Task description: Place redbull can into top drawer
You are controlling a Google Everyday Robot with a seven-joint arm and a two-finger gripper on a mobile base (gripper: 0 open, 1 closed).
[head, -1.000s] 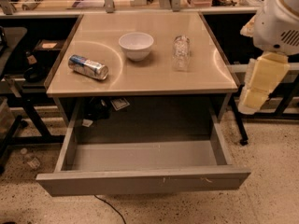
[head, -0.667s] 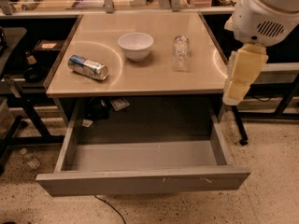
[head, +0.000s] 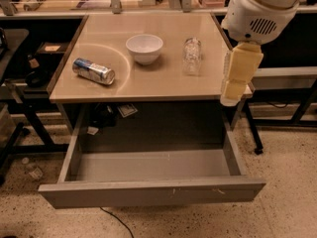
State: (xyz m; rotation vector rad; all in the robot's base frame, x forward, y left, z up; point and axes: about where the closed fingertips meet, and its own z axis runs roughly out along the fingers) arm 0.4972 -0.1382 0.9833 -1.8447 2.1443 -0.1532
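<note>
The redbull can lies on its side on the left part of the tan table top. The top drawer stands pulled out below the table front, and a black object and white cards show at its back left. My gripper, pale yellow under the white arm housing, hangs over the table's right front corner, far to the right of the can and above the drawer's right end. It holds nothing that I can see.
A white bowl stands mid-table, and a clear glass jar stands to its right, close to my arm. Dark shelving and table legs flank both sides. A cable lies on the speckled floor below the drawer.
My arm has moved left, from beside the table's right side to over its right front corner. The can, bowl, jar and drawer have not moved.
</note>
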